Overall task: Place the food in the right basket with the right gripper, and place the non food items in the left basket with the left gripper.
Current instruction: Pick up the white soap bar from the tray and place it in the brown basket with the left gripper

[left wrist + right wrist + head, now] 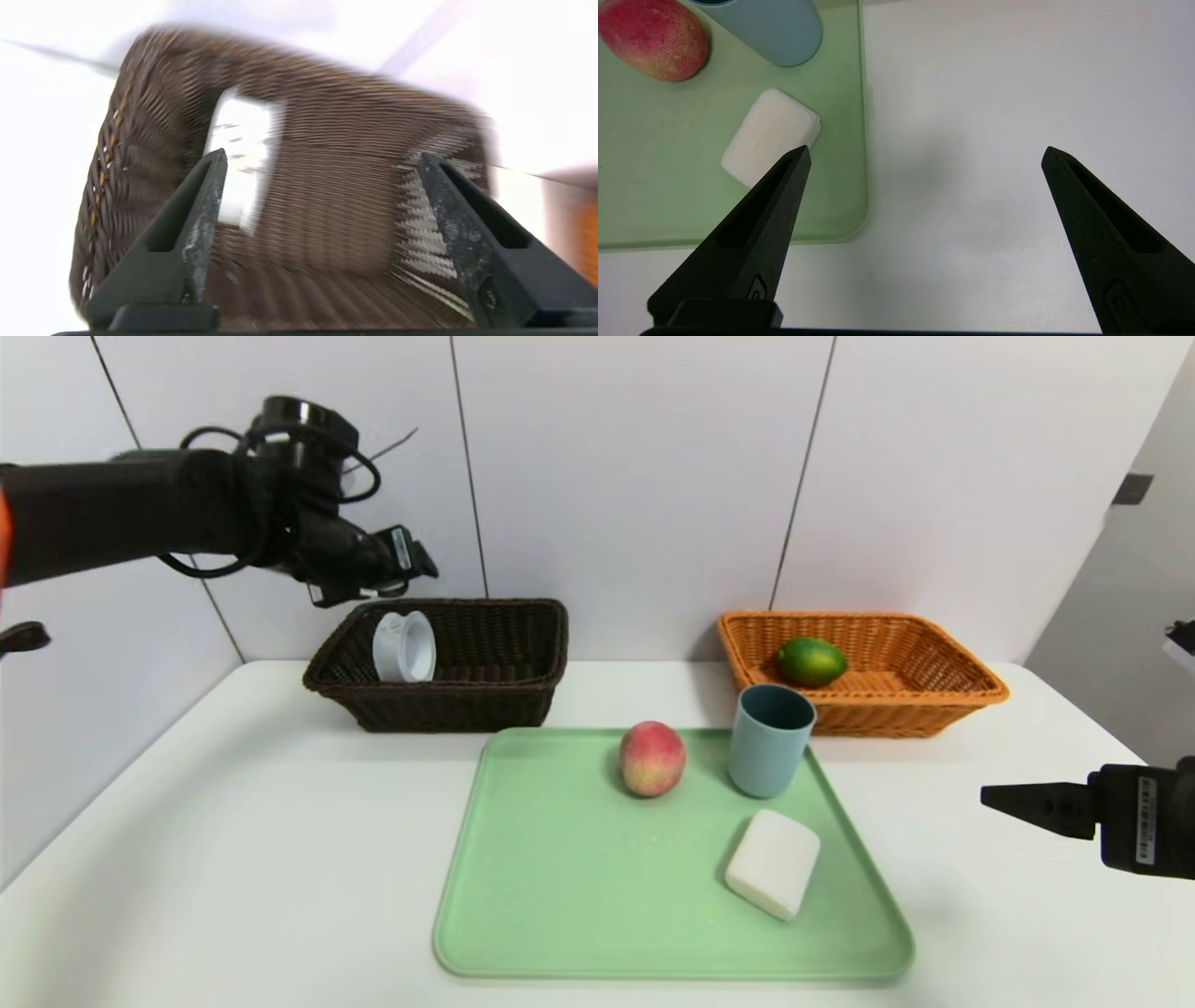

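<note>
Left gripper [317, 186] fingers spread wide, empty, above dark brown wicker basket [485, 705] holding 1 white plastic spool [404, 646]. Right gripper [924, 186] fingers wide, empty, parked over counter [233, 849].

Green citrus [811, 661] in orange wicker basket [934, 709].

Remaining on green tray [560, 896]: pink-red peach [652, 758], blue-grey cup [771, 739], white block [773, 862].

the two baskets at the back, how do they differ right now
The left basket is very dark brown; the right basket is bright orange-tan. The left basket holds a white spool-like container lying on its side; the right basket holds a green citrus fruit. The left tool hangs open above the left basket; no tool is over the right basket. Both are rectangular woven wicker with flared sides.
</note>
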Controlling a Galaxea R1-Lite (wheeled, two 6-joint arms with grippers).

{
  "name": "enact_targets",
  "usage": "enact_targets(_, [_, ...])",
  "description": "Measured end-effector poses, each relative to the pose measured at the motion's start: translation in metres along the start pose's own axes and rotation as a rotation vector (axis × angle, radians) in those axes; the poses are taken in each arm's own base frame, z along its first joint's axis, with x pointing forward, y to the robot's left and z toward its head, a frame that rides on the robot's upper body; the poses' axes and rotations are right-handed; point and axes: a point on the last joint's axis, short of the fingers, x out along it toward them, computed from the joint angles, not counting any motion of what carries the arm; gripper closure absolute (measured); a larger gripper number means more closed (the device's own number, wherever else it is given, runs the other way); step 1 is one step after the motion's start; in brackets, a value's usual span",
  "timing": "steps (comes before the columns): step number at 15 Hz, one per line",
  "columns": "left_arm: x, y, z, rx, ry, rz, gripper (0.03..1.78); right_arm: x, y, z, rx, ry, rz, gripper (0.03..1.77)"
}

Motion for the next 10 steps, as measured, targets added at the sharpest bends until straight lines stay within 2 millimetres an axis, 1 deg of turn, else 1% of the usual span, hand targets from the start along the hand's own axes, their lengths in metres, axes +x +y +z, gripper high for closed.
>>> enact_targets(1, [-0.025,-0.008,0.007,0.017,-0.026,-0.028,0.32,0.000,0.000,0.000,0.000,0.003,0.007,0.09])
enact_targets(2, [-0.052,-0.018,0.010,0.035,-0.038,-0.064,0.29,0.000,0.000,0.000,0.000,0.007,0.017,0.09])
enact_targets(3, [-0.074,-0.029,0.004,0.057,-0.022,-0.103,0.27,0.000,0.001,0.000,0.000,0.010,0.026,0.09])
enact_targets(4, [-0.091,-0.039,-0.008,0.089,0.017,-0.142,0.25,0.001,0.001,0.000,-0.001,0.013,0.032,0.09])
enact_targets(6, [-0.116,-0.057,-0.045,0.176,0.114,-0.240,0.22,0.002,0.002,0.000,-0.002,0.020,0.035,0.09])
enact_targets(8, [-0.142,-0.081,-0.080,0.262,0.161,-0.382,0.19,0.004,0.002,0.000,-0.003,0.025,0.035,0.09])
enact_targets(10, [-0.163,-0.100,-0.102,0.320,0.180,-0.499,0.17,0.005,0.002,0.000,-0.002,0.029,0.032,0.09])
